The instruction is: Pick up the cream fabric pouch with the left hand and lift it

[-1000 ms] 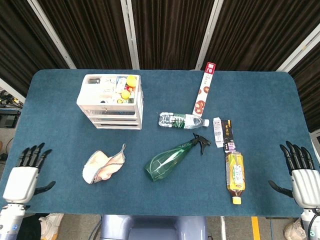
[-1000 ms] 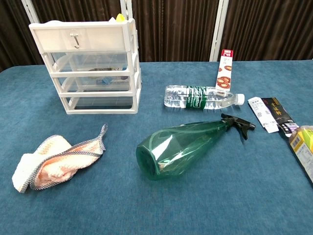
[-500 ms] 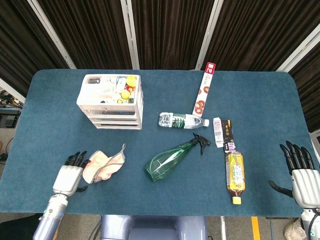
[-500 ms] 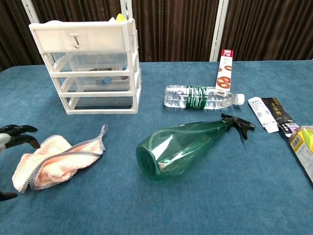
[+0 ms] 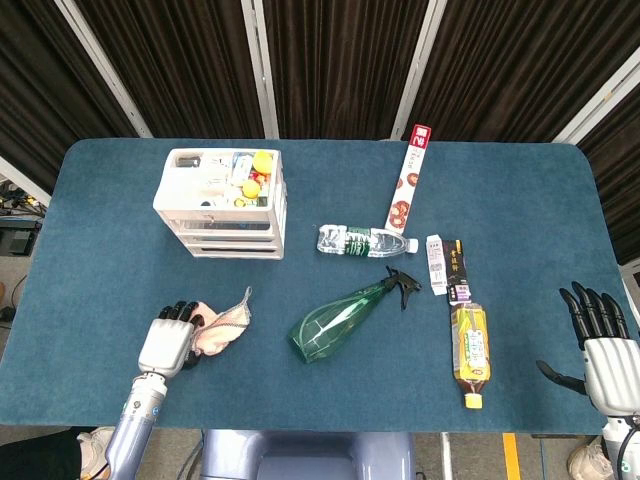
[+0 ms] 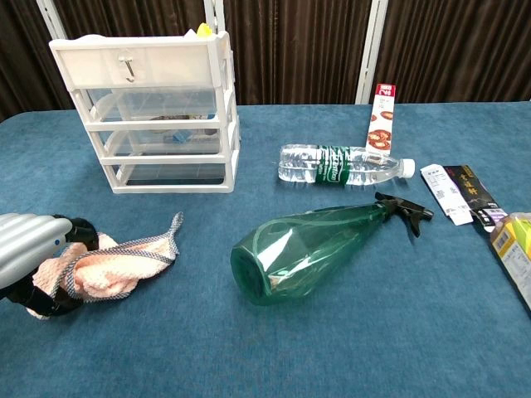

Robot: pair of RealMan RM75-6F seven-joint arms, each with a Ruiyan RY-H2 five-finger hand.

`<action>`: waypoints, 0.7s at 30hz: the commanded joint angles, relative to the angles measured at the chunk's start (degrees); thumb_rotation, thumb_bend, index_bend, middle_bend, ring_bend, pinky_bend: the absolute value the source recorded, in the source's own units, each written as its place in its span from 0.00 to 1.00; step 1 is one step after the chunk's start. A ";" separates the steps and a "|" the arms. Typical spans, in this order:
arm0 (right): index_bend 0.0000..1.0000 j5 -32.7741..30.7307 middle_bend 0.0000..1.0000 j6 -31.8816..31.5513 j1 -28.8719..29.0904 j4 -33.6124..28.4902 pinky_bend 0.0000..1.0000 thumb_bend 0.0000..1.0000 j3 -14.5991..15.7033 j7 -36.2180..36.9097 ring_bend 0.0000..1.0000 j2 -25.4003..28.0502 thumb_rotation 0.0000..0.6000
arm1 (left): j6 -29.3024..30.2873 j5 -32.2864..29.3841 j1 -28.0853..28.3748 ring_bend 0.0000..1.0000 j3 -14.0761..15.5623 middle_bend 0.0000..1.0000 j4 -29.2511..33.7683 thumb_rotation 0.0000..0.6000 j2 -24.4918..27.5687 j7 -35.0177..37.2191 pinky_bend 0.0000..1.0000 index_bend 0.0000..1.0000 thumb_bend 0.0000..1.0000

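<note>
Since the last frame, cream fabric pouch [image 5: 222,326] got bunched up; left hand [image 5: 170,342] now grips its near-left end (still on the table [image 5: 120,250]), long axis pointing toward the spray bottle [image 5: 345,316]. Right hand [image 5: 605,355] stays spread.

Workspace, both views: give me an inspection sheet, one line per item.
Surface: blue table, flat cloth cover.
Job's things: cream fabric pouch on the table, crumpled.
Clutter: white drawer unit; water bottle, green spray bottle and tea bottle lying down; red carton; two sachets.
Hands: left hand wrapped on the pouch's end; right hand spread, empty, at the table's corner.
Cables: some off the table's left edge and at the right wrist.
Surroundings: dark curtain, white struts.
</note>
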State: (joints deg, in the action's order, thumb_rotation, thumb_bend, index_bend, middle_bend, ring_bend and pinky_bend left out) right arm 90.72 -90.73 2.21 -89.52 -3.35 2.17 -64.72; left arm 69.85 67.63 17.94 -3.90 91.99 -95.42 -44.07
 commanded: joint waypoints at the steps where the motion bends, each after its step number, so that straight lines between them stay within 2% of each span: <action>1: 0.00 -0.01 0.00 -0.03 -0.01 0.00 0.00 0.00 -0.03 0.01 0.00 -0.02 1.00 | -0.09 -0.85 0.29 0.52 0.15 0.57 0.06 1.00 -0.37 -0.70 0.49 0.73 0.51; 4: 0.00 -0.04 0.00 -0.05 -0.04 0.01 0.00 0.00 -0.02 -0.03 0.00 -0.01 1.00 | 1.17 -1.57 0.17 0.61 -0.06 0.67 0.35 1.00 -1.04 -1.33 0.59 0.84 0.59; 7: 0.00 -0.08 0.00 -0.14 -0.08 0.03 0.00 0.00 -0.07 0.07 0.00 0.01 1.00 | 4.33 0.06 -0.33 0.66 -1.11 0.72 0.54 1.00 -2.13 0.96 0.64 0.89 0.62; 14: 0.00 -0.10 0.00 -0.06 -0.04 0.07 0.00 0.00 -0.09 0.05 0.00 -0.01 1.00 | 9.91 4.01 -0.43 0.70 -5.81 0.75 5.20 1.00 -1.02 7.92 0.68 0.92 0.65; 18: 0.00 -0.11 0.00 -0.13 -0.05 0.03 0.00 0.00 -0.13 -0.11 0.00 -0.08 1.00 | 11.77 5.90 0.44 0.71 -8.84 0.76 10.52 1.00 2.02 8.58 0.68 0.92 0.65; 21: 0.00 -0.13 0.00 -0.11 -0.04 0.05 0.00 0.00 -0.14 -0.23 0.00 -0.12 1.00 | 12.54 6.71 0.76 0.71 -9.91 0.77 13.99 1.00 3.87 8.56 0.68 0.93 0.65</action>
State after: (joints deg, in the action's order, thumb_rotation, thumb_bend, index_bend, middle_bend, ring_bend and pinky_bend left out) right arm 90.59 -90.85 2.17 -89.47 -3.48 1.95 -64.83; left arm 81.36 73.31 18.26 -12.50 103.61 -93.23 -35.85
